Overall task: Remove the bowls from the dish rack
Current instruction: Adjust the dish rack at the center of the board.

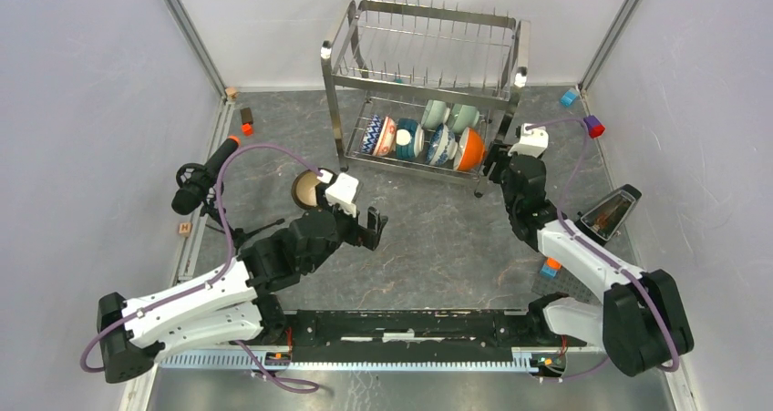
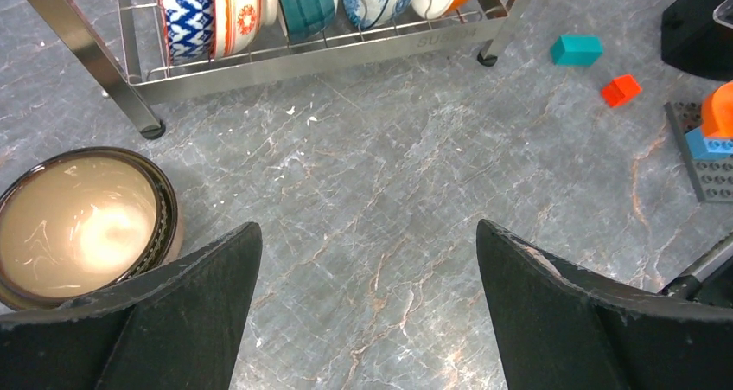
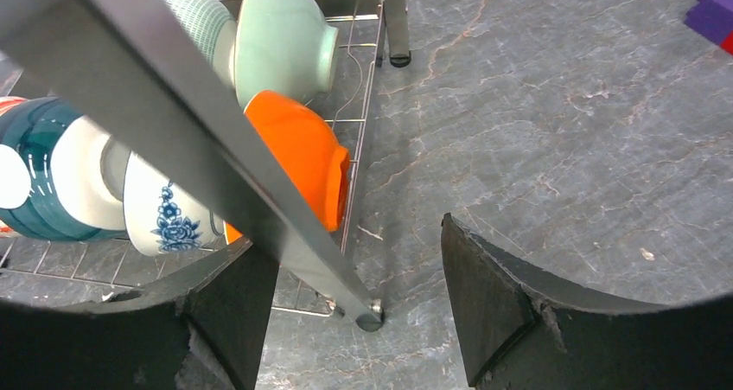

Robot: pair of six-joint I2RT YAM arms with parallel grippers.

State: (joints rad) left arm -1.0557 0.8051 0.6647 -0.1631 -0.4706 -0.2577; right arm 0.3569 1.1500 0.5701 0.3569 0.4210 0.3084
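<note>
The dish rack [image 1: 424, 83] stands at the back middle of the table, with several bowls upright in a row on its lower tier [image 1: 421, 142]. A dark brown bowl with a cream inside [image 1: 308, 189] [image 2: 82, 226] sits on the table left of the rack. My left gripper [image 1: 365, 227] [image 2: 367, 234] hangs open over bare table just right of that bowl, holding nothing. My right gripper [image 1: 497, 165] [image 3: 350, 243] is open at the rack's front right corner. The rack's steel leg [image 3: 173, 105] crosses right at its left fingertip. The orange bowl [image 3: 298, 161] and a pale green bowl [image 3: 281, 40] lie just beyond.
Small toy blocks lie right of the rack: teal [image 2: 576, 49], red [image 2: 621, 89], purple [image 1: 593, 126], blue [image 1: 569, 97]. A grey studded plate with an orange piece [image 2: 717, 139] sits by the right arm. A black microphone [image 1: 205, 176] stands at the left. Grey walls close the sides.
</note>
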